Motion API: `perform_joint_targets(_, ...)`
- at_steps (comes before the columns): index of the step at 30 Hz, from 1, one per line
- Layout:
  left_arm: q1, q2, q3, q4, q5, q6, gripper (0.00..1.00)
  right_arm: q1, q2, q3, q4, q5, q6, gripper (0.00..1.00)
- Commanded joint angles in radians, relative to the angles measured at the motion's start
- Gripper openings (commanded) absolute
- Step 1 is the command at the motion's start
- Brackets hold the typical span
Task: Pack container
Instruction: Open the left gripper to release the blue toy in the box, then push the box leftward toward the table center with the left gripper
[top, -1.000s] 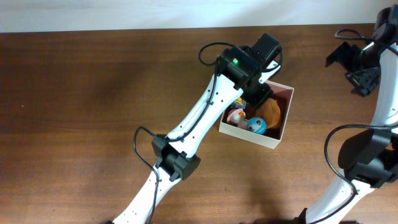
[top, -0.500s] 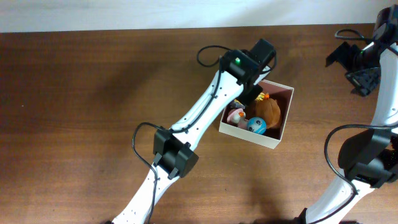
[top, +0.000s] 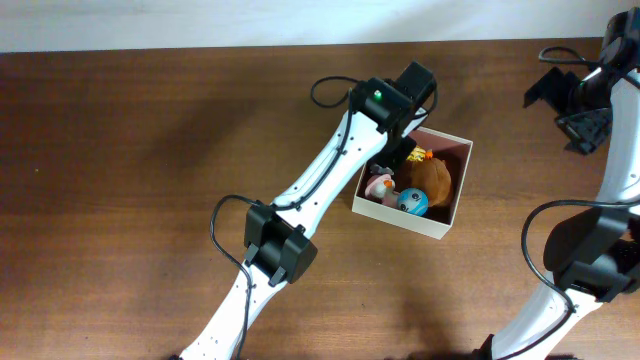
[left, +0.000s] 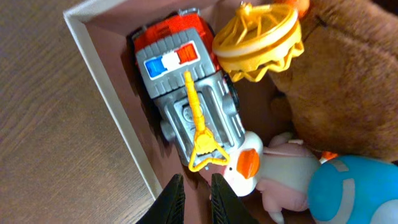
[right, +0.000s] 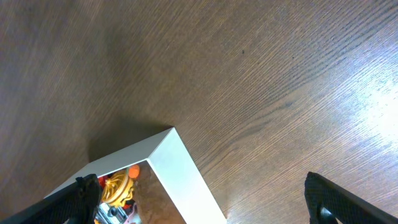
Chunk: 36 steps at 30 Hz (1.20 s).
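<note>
- While the left claw (left: 194, 186) hangs low inside the container (left: 106, 81), just beside one of its walls, its fingers are drawn almost together and grip nothing.
- Right under it lies a red-and-grey toy fire truck (left: 186, 93), along that same container wall. A yellow basket-shaped toy (left: 258, 40) touches the truck's cab end.
- Deeper into the container sit a white-and-pink figure (left: 273, 168) with an orange beak, a blue toy (left: 354, 193) and a brown plush (left: 348, 81). They are crowded together and fill most of the floor.
- The container rests flat on the table (top: 150, 150), lidless and turned at a slant to the table's edges.
- It looks like thin cardboard, so I judge it light even when loaded, likely to skid if nudged, and likely to bow if a wall is pinched mid-span. The safest hold would be over the rim near a corner, where two walls brace each other.
- Inside the container little room is left. The only bare floor shows beside the truck, so any move there risks catching the rim or the truck's yellow ladder.
- Outside the container the table is bare wood on every side, with open room for sliding or lifting.
- Well apart, beyond the container's far right corner, the right claw (right: 202, 186) is spread wide and carries nothing.
</note>
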<state>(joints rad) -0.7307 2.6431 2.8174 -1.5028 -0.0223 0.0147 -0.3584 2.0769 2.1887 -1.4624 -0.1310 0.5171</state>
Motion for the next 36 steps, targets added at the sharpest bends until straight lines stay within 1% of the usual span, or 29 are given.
perform_joint_targets(1,0.000,0.011,-0.008,-0.001,0.015,0.002,0.17,0.005,-0.009,-0.005,0.000,0.011,0.000,0.99)
perform_joint_targets(13,0.029,0.020,-0.089,0.062,0.015,0.016,0.17,0.005,-0.009,-0.005,0.000,0.011,0.000,0.99)
perform_joint_targets(20,0.065,0.024,-0.100,0.081,0.015,0.013,0.17,0.005,-0.009,-0.005,0.000,0.011,0.000,0.99)
perform_joint_targets(27,0.102,0.024,-0.100,0.054,0.010,-0.088,0.17,0.005,-0.009,-0.005,0.000,0.011,0.000,0.99)
perform_joint_targets(36,0.132,0.024,-0.100,-0.003,-0.080,-0.207,0.16,0.005,-0.009,-0.005,0.000,0.011,0.000,0.99)
